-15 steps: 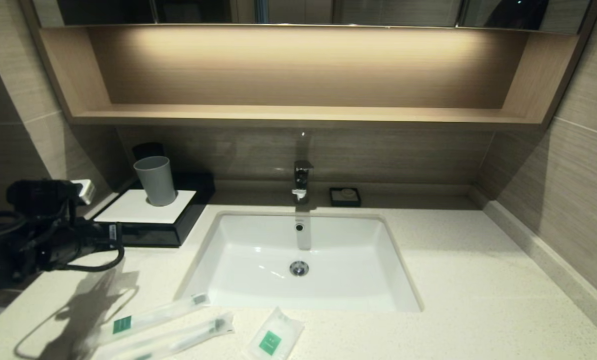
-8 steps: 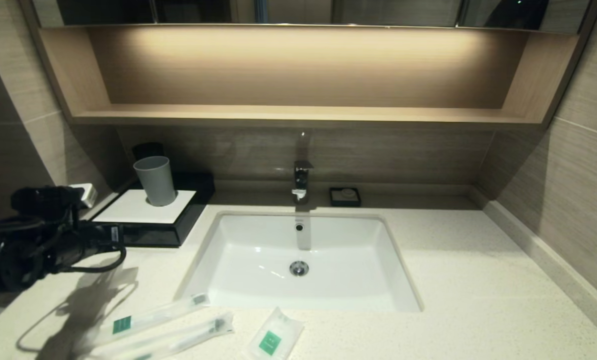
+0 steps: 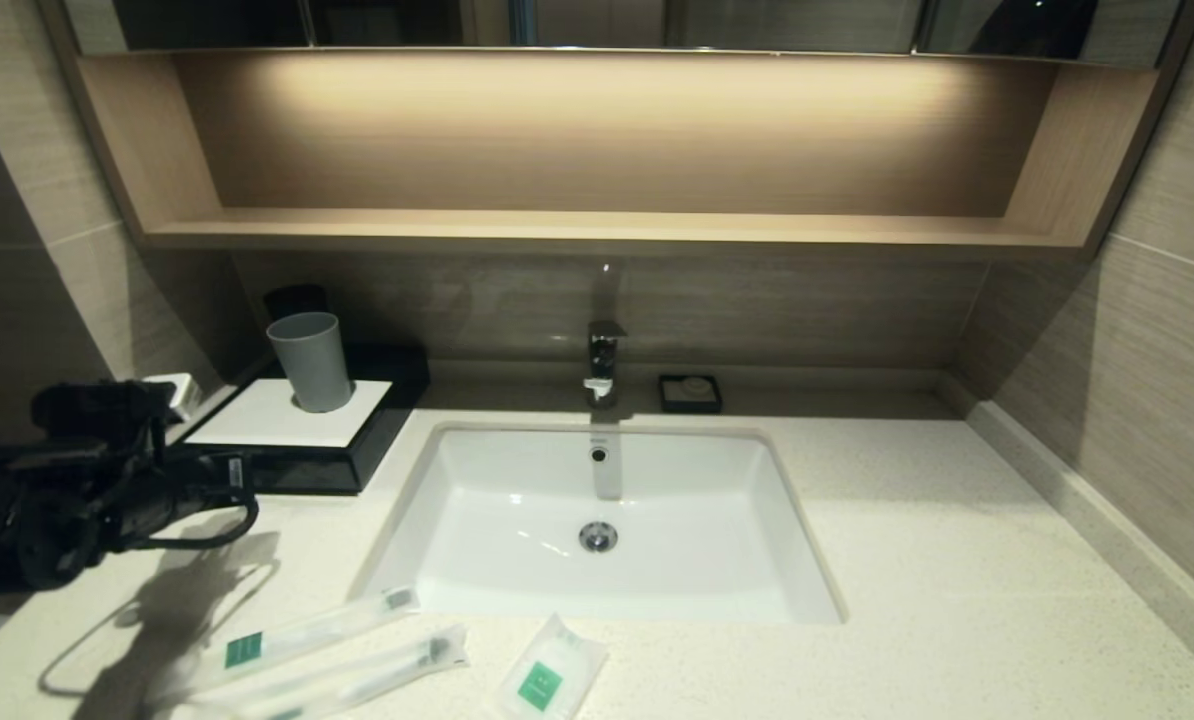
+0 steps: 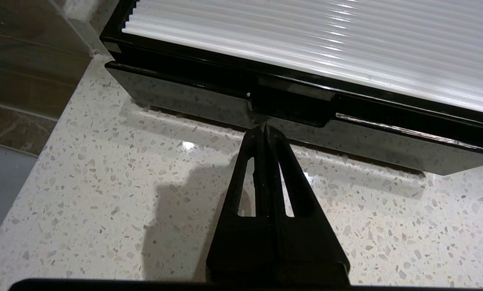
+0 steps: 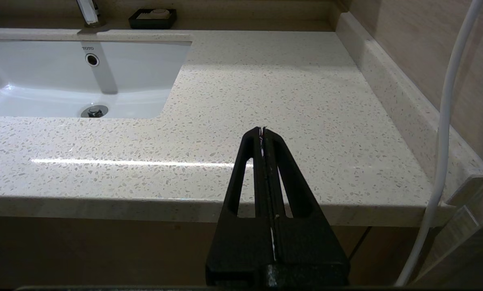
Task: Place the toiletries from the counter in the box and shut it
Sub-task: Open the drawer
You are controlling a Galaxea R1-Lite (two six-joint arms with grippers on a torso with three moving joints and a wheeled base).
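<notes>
Black box [image 4: 290, 109] at the counter's [image 3: 907, 560] back left corner, its drawer front straight ahead of the left gripper [image 4: 264, 128].
Drawer lies crosswise to the pinched-shut, empty fingers, whose tips look to sit at its central notch; contact is unclear. Toothbrush packets [image 3: 307, 635] and sachet [image 3: 547, 675] lie at the front edge, partly cut off. The right gripper [image 5: 263, 130], shut, is parked well apart.

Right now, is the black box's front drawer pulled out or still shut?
Shut, or nearly. In the left wrist view the drawer front sits in line under the box's white top panel, and the left gripper, closed, points at its notch.
</notes>
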